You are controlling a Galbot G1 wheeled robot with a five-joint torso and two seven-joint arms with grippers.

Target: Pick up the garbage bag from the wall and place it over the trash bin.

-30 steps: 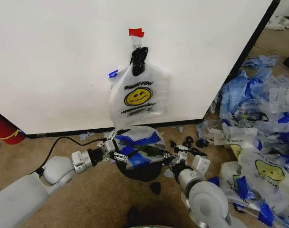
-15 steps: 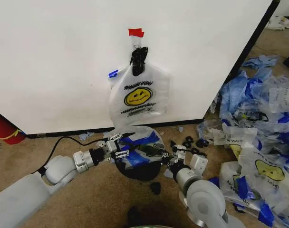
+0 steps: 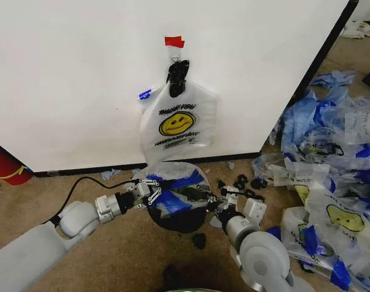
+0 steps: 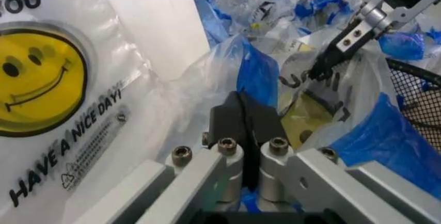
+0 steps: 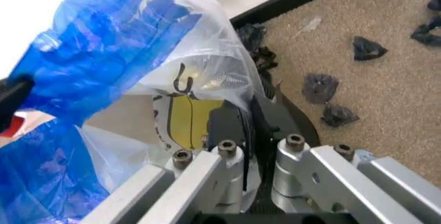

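Both tools pinch shut on the garbage bag, left tool at its left edge, right tool at its right, stretching it above the trash bin on the floor near the wall. Thin plastic could tear or slip free; what's inside the bin I can't tell.

garbage bag over trash bin, second bag on wall behind

wall bag "THANK YOU" (smiley), "HAVE A NICE DAY!"
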